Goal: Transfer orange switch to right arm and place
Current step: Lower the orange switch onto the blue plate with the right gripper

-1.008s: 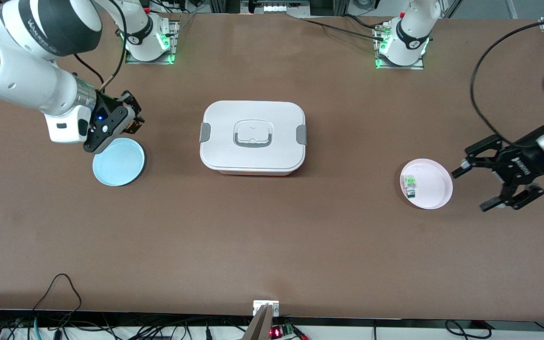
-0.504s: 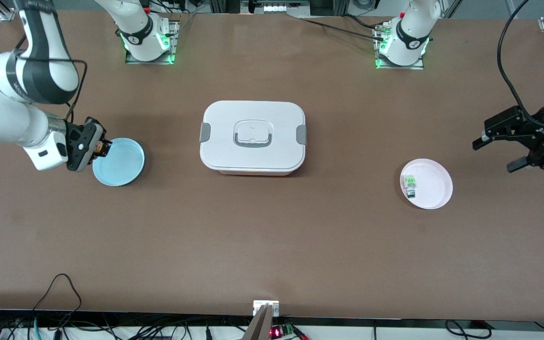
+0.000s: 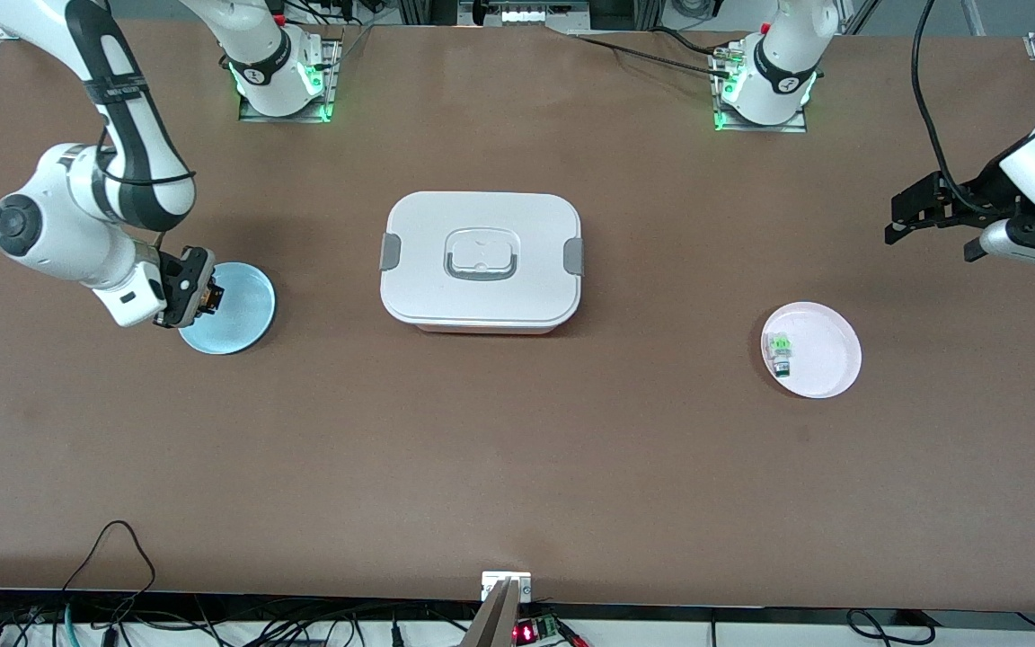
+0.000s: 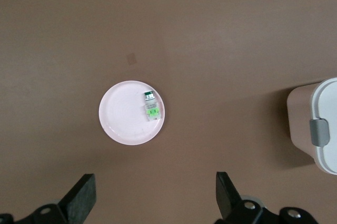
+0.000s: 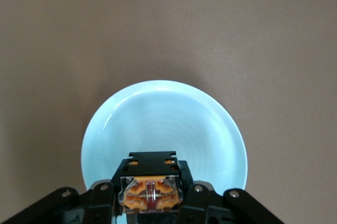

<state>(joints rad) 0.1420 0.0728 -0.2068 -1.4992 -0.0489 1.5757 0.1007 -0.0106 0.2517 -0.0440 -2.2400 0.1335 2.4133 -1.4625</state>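
Note:
My right gripper (image 3: 203,295) is shut on the orange switch (image 5: 151,189), a small black block with an orange part, and holds it over the edge of the light blue plate (image 3: 239,314) toward the right arm's end of the table. The switch also shows in the front view (image 3: 209,294), and the plate also shows in the right wrist view (image 5: 163,124). My left gripper (image 3: 931,211) is open and empty, raised over bare table toward the left arm's end. Its black fingers (image 4: 81,200) frame bare table in the left wrist view.
A white lidded box (image 3: 482,261) with grey clips stands mid-table. A pink plate (image 3: 818,355) holds a green-and-white small component (image 3: 781,352); both also show in the left wrist view, the plate (image 4: 124,116) and the component (image 4: 151,106).
My right gripper, holding the switch, has come down to the blue plate's edge. My left gripper has pulled up and away from the pink plate, still open.

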